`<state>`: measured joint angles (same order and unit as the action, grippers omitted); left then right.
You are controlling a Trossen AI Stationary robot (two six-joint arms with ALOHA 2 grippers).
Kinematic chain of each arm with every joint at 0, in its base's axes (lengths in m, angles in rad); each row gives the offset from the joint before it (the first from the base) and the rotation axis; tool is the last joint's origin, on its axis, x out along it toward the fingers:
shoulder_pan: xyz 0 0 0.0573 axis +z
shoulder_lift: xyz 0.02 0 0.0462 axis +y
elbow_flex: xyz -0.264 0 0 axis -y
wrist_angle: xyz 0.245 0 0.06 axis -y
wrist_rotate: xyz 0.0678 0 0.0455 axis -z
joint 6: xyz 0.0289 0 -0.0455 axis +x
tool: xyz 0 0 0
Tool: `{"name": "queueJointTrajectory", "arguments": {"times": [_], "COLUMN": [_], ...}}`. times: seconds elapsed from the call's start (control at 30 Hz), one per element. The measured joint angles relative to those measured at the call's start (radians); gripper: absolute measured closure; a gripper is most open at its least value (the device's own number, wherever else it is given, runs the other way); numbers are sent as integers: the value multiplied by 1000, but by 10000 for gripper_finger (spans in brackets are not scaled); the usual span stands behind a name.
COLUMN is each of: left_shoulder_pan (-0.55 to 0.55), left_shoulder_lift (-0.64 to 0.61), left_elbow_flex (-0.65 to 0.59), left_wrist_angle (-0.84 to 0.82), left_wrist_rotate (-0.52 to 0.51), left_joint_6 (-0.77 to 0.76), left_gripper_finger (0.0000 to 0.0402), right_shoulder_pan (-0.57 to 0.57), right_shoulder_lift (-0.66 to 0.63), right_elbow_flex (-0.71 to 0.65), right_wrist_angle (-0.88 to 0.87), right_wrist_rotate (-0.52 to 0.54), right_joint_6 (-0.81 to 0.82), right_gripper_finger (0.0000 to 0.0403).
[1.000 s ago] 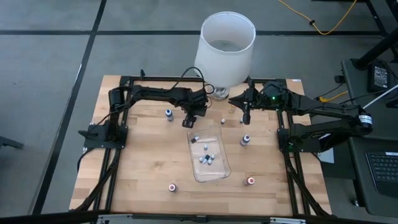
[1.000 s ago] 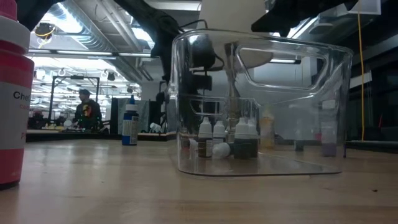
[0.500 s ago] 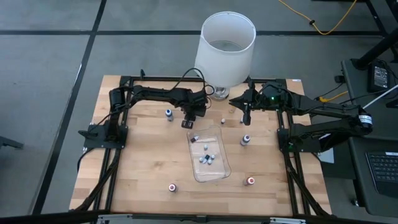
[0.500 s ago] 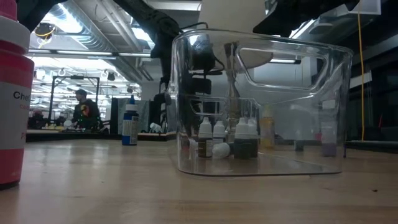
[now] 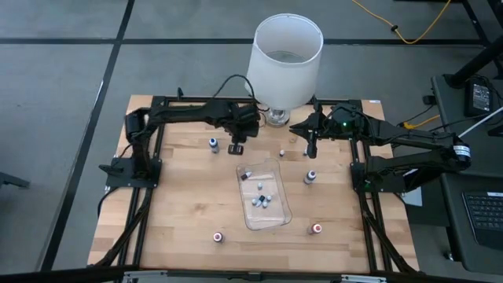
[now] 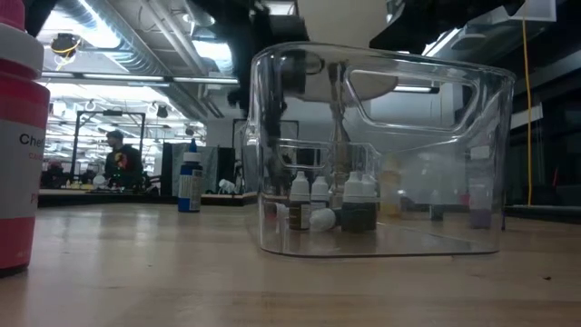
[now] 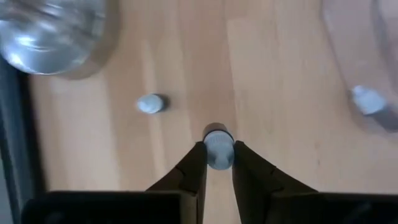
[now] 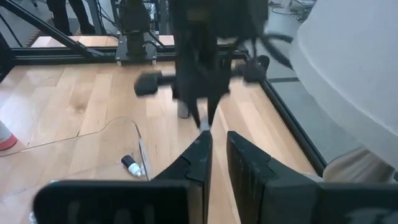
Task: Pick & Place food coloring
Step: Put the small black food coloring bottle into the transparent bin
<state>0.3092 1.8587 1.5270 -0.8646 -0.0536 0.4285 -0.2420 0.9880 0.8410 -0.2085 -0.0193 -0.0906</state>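
Note:
A tiny food coloring bottle (image 7: pixel 217 144) with a pale cap sits between the fingertips of my left gripper (image 7: pixel 217 152), which is shut on it. This gripper hangs above the wood just beyond the far end of the clear tray (image 5: pixel 263 196), in front of the lamp (image 5: pixel 287 55). Several more bottles (image 5: pixel 262 200) lie inside the tray. Loose bottles stand on the table: a blue one (image 5: pixel 213 144), a small white one (image 5: pixel 282 153), another (image 5: pixel 310 177) and two red-capped ones (image 5: pixel 218 236) (image 5: pixel 317 229). My right gripper (image 5: pixel 312 149) waits shut right of the lamp base, holding nothing. My left gripper pinches the little bottle near its capped top (image 7: pixel 217 140) between its two fingertips (image 7: pixel 198 163). The fingers come from above, pointing steeply down. The bottle stays upright, cap toward the wrist. In the right wrist view it hangs below the fingers (image 8: pixel 203 124), clear of the wood.
The big white lamp stands at the table's far edge, its glassy base (image 7: pixel 53 34) close to my left gripper. The tray lies mid-table, running toward the near edge. Black frame rails (image 5: pixel 145 196) line the left and right sides. A large red bottle (image 6: pixel 18 136) fills the low view's left.
My left gripper has risen from the table beside the tray's far end and has drawn slightly toward the far left corner. My right arm has kept still.

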Motion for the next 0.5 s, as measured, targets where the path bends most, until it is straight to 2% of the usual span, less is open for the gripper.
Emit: {"name": "queueJointTrajectory", "arguments": {"times": [0.17, 0.3, 0.5], "left_shoulder_pan": [-29, -95, -207], "left_shoulder_lift": [-153, -253, -288], "left_elbow_flex": [46, 44, 43], "left_wrist_angle": [-69, -104, -103], "left_wrist_rotate": [27, 16, 5], "left_joint_6": [-120, -185, -331], "left_gripper_finger": [350, 350, 350], "right_shoulder_pan": [0, 0, 0], "right_shoulder_lift": [0, 0, 0], "right_elbow_flex": [0, 0, 0], "right_wrist_angle": [-4, -9, -10], "right_wrist_rotate": [0, 0, 0], "right_joint_6": [0, 0, 0], "right_gripper_finger": [350, 350, 350]}}
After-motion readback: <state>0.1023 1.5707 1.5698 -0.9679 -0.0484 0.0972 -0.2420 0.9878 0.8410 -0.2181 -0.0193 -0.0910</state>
